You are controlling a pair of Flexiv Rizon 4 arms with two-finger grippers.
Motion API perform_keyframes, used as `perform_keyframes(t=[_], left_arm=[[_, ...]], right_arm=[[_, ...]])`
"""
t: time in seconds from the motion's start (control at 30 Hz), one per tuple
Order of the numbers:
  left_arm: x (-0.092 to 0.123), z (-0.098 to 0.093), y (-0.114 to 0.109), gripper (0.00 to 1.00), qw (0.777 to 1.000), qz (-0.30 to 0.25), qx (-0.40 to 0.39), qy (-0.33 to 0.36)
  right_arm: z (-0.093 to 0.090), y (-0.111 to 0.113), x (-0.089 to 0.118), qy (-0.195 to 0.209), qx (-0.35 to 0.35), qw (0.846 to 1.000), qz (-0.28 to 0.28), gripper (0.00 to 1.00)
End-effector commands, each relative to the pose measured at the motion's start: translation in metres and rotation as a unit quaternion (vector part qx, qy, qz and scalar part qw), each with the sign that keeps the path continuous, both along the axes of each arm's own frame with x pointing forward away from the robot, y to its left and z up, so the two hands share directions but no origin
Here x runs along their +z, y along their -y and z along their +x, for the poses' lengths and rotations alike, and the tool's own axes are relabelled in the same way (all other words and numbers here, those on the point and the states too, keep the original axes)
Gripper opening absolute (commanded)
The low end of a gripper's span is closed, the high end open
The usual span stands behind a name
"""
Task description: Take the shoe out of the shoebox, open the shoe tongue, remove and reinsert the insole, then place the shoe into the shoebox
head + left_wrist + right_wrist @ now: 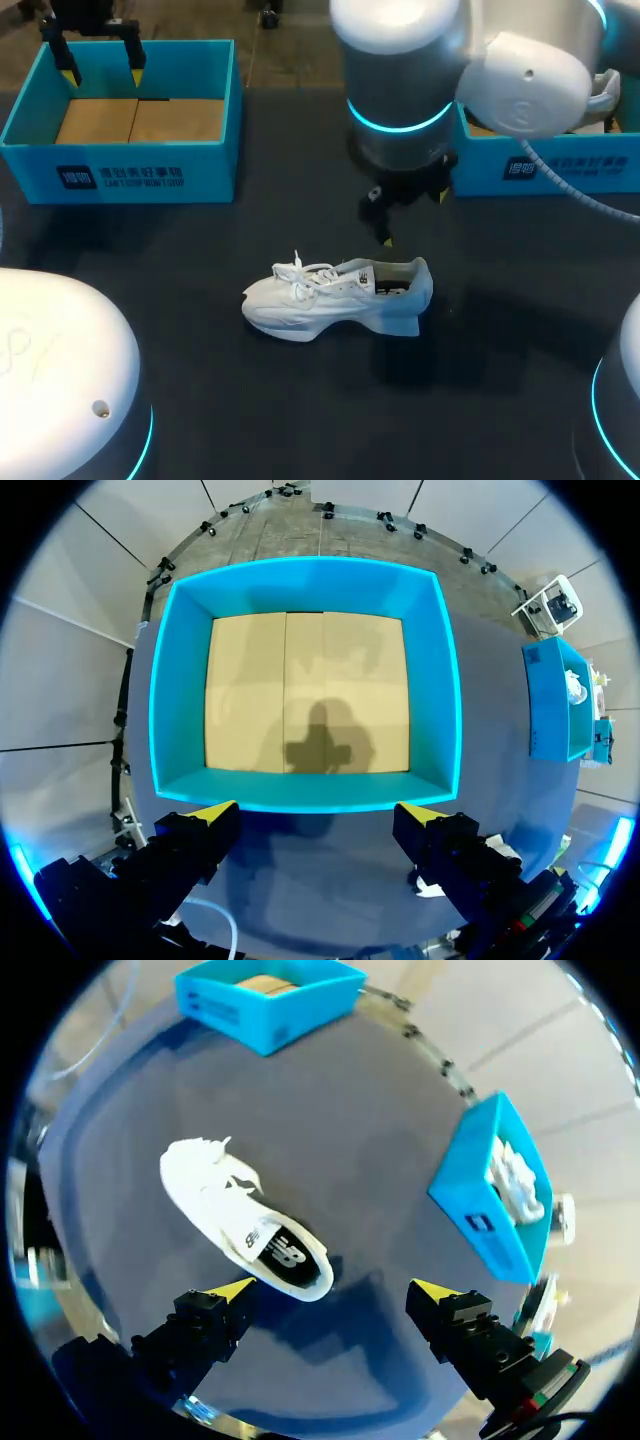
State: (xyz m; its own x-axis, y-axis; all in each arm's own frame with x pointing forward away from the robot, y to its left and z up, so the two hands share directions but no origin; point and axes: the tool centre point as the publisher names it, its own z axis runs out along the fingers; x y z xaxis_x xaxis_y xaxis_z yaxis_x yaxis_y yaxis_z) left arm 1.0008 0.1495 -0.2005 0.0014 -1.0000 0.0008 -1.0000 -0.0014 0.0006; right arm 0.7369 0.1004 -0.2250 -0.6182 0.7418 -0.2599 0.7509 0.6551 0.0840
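**A:** Head view first: where does the shoe (335, 295) sit?

**B:** On the surface (200, 400), about mid-table, out of any box and upright on its sole. Its toe points left and its heel right, so the long axis runs left to right.

**A:** Which arm is closer?

**B:** The right one, by a lot. The right gripper (412, 215) hangs just far of the heel end, above the collar, and isn't touching the shoe. In the right wrist view its fingers are spread wide with nothing between them. The heel opening lies just ahead of it, closer to one finger than the other, and the rest of the shoe stretches away at a slant.

**A:** So the fingers don't straddle the shoe squarely?

**B:** No. The tongue and laces are farther off along that slant, toward the toe. I'd judge the tongue is next, and reaching it means shifting left along the shoe's axis.

**A:** And the left gripper (103, 72)?

**B:** It's well apart, at the far left over the left box (120, 175). The left wrist view shows it above the box's near wall, fingers wide apart and holding nothing, with cardboard lining the box floor.

**A:** Then the shoe is already out?

**B:** It looks so, and the insole work isn't done yet.
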Motion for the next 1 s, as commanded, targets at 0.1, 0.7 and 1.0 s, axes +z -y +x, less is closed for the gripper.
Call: perform_keyframes(t=[0.1,0.7,1.0], left_arm=[[0.000,0.000,0.000,1.00,1.000,0.000,0.000,0.000],[0.000,0.000,0.000,1.00,1.000,0.000,0.000,0.000],[0.000,0.000,0.000,1.00,1.000,0.000,0.000,0.000]], right_arm=[[-0.001,0.015,-0.002,-0.060,0.261,0.960,0.080,1.00],[-0.001,0.015,-0.002,-0.060,0.261,0.960,0.080,1.00],[-0.008,0.035,-0.013,0.032,0.322,0.920,0.221,1.00]])
